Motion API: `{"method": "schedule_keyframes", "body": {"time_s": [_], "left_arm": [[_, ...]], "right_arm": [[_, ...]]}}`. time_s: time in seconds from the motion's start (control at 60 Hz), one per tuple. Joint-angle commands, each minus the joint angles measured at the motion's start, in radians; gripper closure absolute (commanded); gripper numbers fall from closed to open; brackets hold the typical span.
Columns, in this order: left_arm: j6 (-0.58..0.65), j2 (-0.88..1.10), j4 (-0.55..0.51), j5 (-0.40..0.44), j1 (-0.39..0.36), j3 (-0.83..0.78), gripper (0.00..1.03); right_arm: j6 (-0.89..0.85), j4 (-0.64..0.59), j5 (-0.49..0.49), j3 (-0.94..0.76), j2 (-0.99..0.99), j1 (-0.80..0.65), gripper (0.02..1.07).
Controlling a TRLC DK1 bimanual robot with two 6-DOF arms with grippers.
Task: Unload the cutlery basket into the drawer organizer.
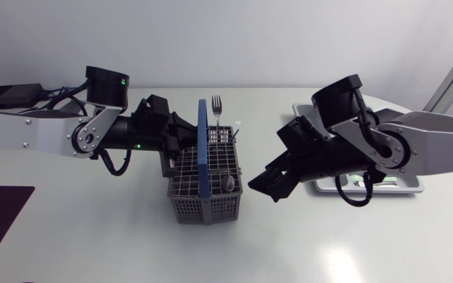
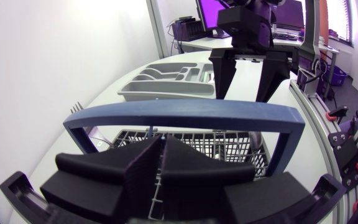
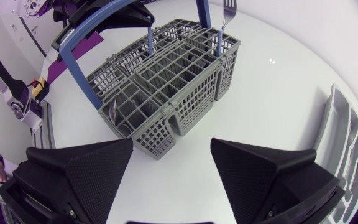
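Left gripper (image 2: pixel 160 155) clenched just above the grid of the cutlery basket (image 1: pixel 207 208) | fork (image 1: pixel 216 104) stands tines-up in the far corner: I'd call it stiff, light, slick steel, best pinched below the tines | right gripper (image 3: pixel 171 149) spread wide, empty, just beside the basket | drawer organizer (image 1: pixel 410 189) sits far right

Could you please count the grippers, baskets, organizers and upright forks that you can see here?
grippers: 2, the left gripper and the right gripper
basket: 1
organizer: 1
fork: 1
total: 5
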Motion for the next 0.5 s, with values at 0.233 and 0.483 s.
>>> {"method": "schedule_keyframes", "body": {"time_s": [0.233, 0.483], "left_arm": [[0.029, 0.017, 0.014, 0.035, -0.003, -0.019, 0.85], [0.025, 0.008, 0.033, 0.045, 0.011, -0.042, 0.85]], "right_arm": [[0.006, 0.004, 0.003, -0.014, 0.025, 0.005, 0.17], [0.008, 0.017, 0.004, -0.017, 0.037, 0.005, 0.17]]}}
